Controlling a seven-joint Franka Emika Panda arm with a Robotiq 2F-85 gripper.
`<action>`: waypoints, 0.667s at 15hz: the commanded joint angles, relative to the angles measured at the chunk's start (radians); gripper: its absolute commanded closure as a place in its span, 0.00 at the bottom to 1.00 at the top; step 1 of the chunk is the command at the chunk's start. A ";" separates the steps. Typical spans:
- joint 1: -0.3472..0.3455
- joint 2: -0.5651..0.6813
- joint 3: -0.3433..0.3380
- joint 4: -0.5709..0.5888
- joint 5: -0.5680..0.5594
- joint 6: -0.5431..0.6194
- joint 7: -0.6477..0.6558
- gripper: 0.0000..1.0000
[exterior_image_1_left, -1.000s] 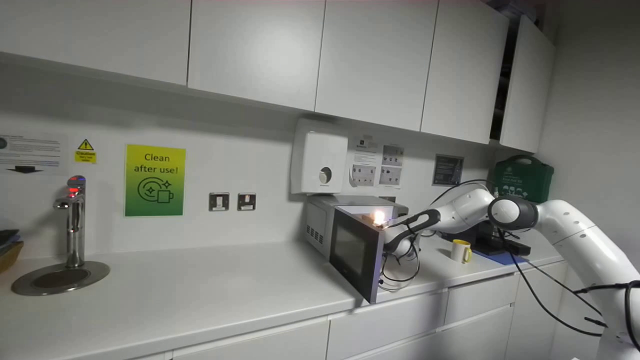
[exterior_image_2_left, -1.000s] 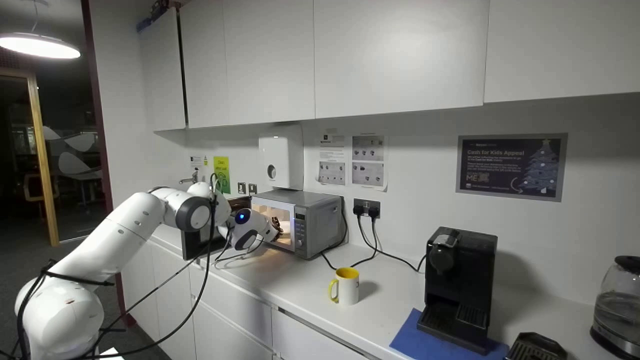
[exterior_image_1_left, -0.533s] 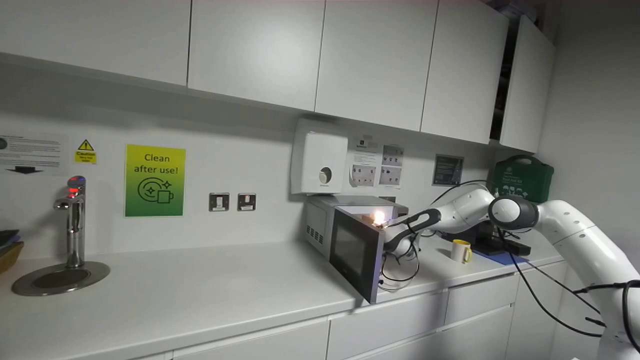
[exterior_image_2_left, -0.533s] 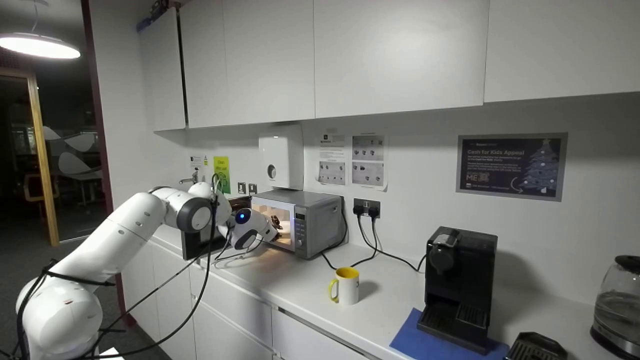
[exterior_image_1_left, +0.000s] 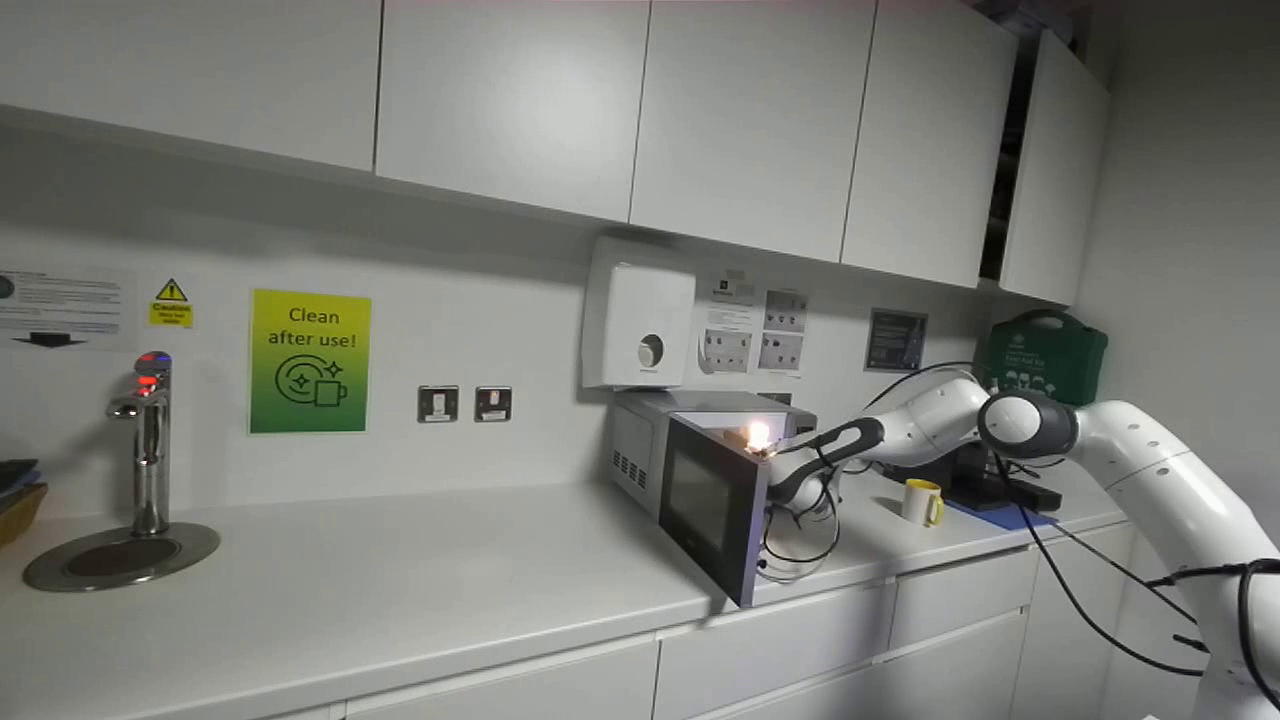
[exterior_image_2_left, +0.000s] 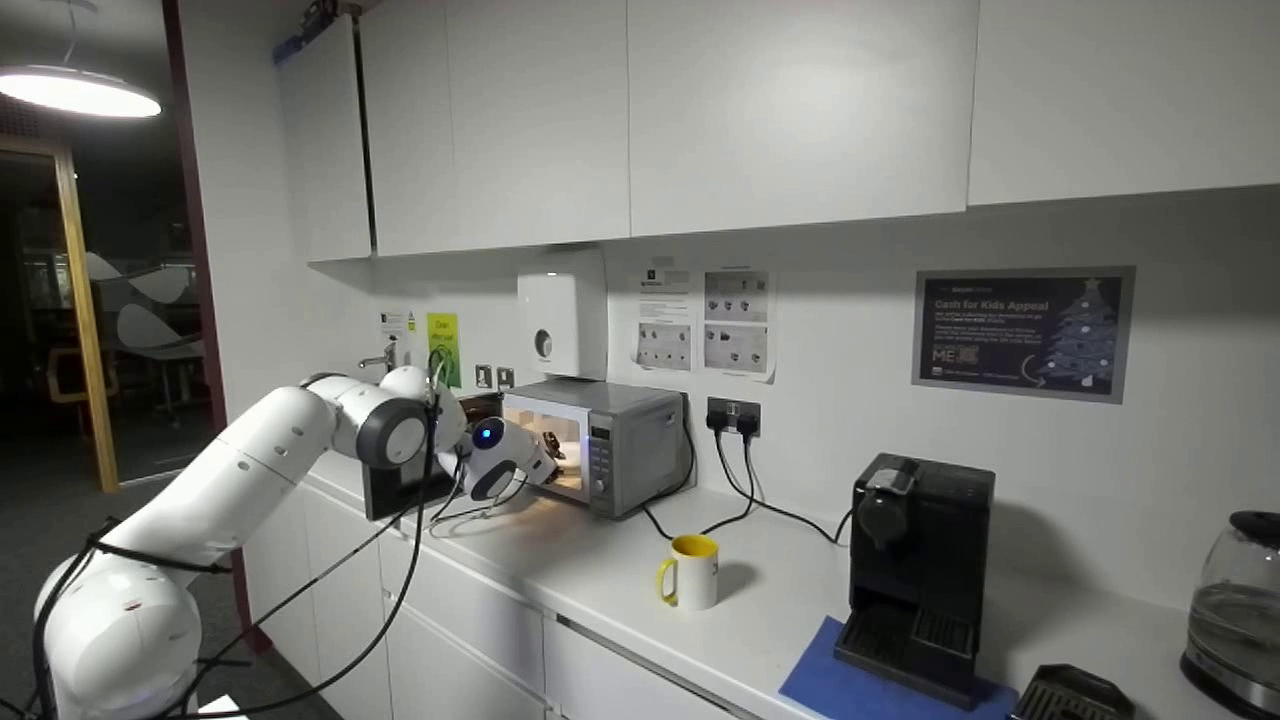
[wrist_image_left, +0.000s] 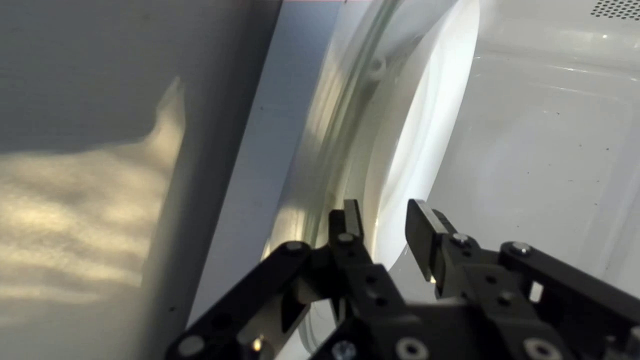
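On a counter (exterior_image_2_left: 600, 560), in both exterior views, a grey microwave (exterior_image_2_left: 640, 440). Lit inside (exterior_image_2_left: 570, 422) in an exterior view; hidden by the open door (exterior_image_1_left: 700, 500) in an exterior view. Clear only in the wrist view: just in from the front, a white dish (wrist_image_left: 435, 110), slanting long-ways from low middle to top right. By it, a claw (wrist_image_left: 385, 215), part open, with the dish's edge between its tips and nothing gripped. Can't tell if touching.

From here the arm (exterior_image_2_left: 262, 440) is glossy white, with a dark grey ring (exterior_image_2_left: 373, 432), a blue light (exterior_image_2_left: 487, 432) toward the far end, looping black cables (exterior_image_2_left: 431, 450); its gripper (wrist_image_left: 386, 220) is black, with silver screws (wrist_image_left: 345, 238).
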 joint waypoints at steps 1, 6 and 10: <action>-0.049 0.032 0.053 0.034 -0.047 -0.026 -0.001 0.66; -0.097 0.059 0.109 0.049 -0.099 -0.032 0.000 0.68; -0.139 0.081 0.157 0.059 -0.141 -0.035 0.000 0.79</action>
